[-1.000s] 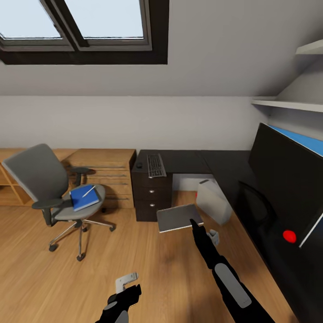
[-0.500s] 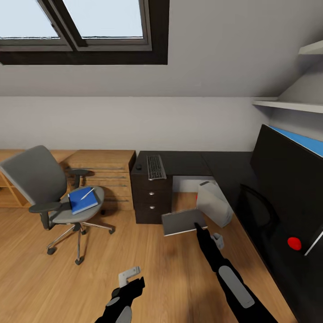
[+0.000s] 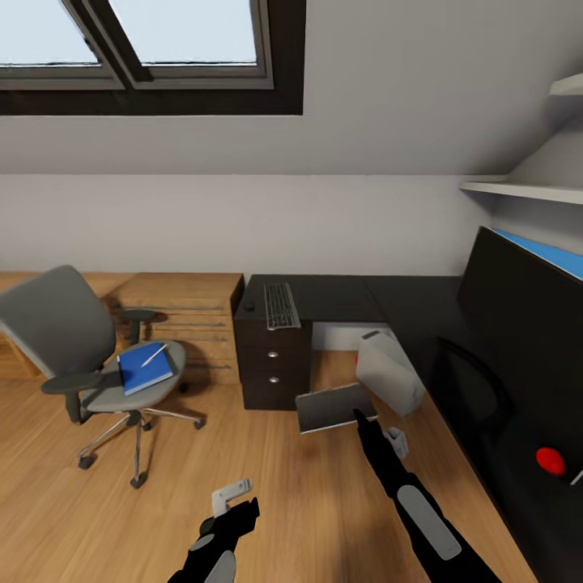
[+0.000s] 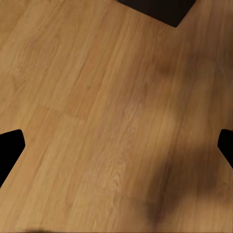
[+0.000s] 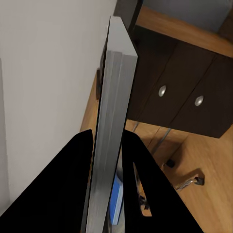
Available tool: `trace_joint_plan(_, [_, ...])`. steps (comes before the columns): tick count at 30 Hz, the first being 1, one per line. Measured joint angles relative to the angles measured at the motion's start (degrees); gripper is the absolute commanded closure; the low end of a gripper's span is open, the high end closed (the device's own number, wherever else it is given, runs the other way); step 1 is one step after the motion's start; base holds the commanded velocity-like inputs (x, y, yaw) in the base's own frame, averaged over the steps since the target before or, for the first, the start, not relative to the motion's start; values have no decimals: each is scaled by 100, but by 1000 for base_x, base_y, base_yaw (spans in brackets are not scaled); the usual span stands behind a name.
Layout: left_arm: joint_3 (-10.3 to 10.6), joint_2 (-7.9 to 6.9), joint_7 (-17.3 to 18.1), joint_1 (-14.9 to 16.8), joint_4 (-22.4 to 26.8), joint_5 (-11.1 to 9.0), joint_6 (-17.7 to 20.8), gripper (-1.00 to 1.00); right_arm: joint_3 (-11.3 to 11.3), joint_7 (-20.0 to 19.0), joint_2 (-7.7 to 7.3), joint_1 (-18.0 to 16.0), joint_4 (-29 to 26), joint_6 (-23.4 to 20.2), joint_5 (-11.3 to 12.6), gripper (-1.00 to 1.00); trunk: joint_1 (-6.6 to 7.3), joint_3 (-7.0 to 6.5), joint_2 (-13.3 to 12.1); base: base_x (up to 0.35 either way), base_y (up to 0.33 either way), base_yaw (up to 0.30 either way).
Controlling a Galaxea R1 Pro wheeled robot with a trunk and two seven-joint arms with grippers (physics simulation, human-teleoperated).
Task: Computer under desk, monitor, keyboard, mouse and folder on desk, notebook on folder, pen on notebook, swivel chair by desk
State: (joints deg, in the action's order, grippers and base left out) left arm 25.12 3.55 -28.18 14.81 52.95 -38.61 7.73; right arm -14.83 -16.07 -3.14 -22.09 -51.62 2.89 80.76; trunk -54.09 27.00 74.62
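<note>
My right gripper [image 3: 359, 416] is shut on the notebook [image 3: 334, 407], a flat grey slab held level above the floor before the desk [image 3: 340, 295]. In the right wrist view the notebook's edge [image 5: 116, 97] stands between the black fingers [image 5: 73, 174]. My left gripper [image 3: 231, 498] hangs open and empty over the floor, also seen as the left gripper [image 4: 116, 145]. The swivel chair [image 3: 57, 324] stands at the left with the blue folder [image 3: 144, 366] and the white pen [image 3: 154, 355] on its seat. The keyboard [image 3: 280, 305] and mouse [image 3: 249, 306] lie on the desk's left end. The monitor [image 3: 526, 324] stands at the right. The white computer [image 3: 389, 372] sits under the desk.
A black drawer unit [image 3: 271, 364] holds up the desk's left end, with light wooden cabinets [image 3: 190, 320] beside it. A red object [image 3: 551, 461] lies on the desk at the near right. Wall shelves [image 3: 526, 190] hang above the monitor. Open wooden floor [image 3: 97, 518] lies ahead.
The whole picture has drifted, so the camera has moved: chair and desk sit a little lower and further left. The right gripper still holds the notebook; the left stays open.
</note>
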Motion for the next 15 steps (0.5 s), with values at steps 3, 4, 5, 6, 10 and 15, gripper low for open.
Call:
trace_joint_plan(3, [-5, 0, -5, 0, -3, -10, 1, -100, 1, 0, 1, 0, 0, 20, 1, 100, 0, 0, 0, 310, 0, 0])
trace_joint_plan(4, [-6, -1, -5, 0, -3, -11, 1, -100, 2, 0, 2, 0, 0, 35, 1, 100, 0, 0, 0, 315, 0, 0])
trace_joint_plan(5, [-7, -1, -5, 0, -3, -12, 1, -100, 1, 0, 2, 0, 0, 53, 1, 100, 0, 0, 0, 317, 0, 0])
trace_joint_plan(6, [-8, -2, -6, 0, -3, -13, 1, -100, -1, 0, 7, 0, 3, 82, 1, 100, 0, 0, 0, 318, 0, 0])
trace_joint_plan(10, [-10, -2, -9, 0, -4, -15, 1, -100, -8, 3, 19, 1, 8, 207, 8, 100, 0, 0, 0, 311, 0, 0])
trace_joint_plan(15, [-11, -1, -14, 0, -4, -16, 1, -100, -12, 23, 30, 1, 11, 367, 17, 100, 0, 0, 0, 255, 0, 0])
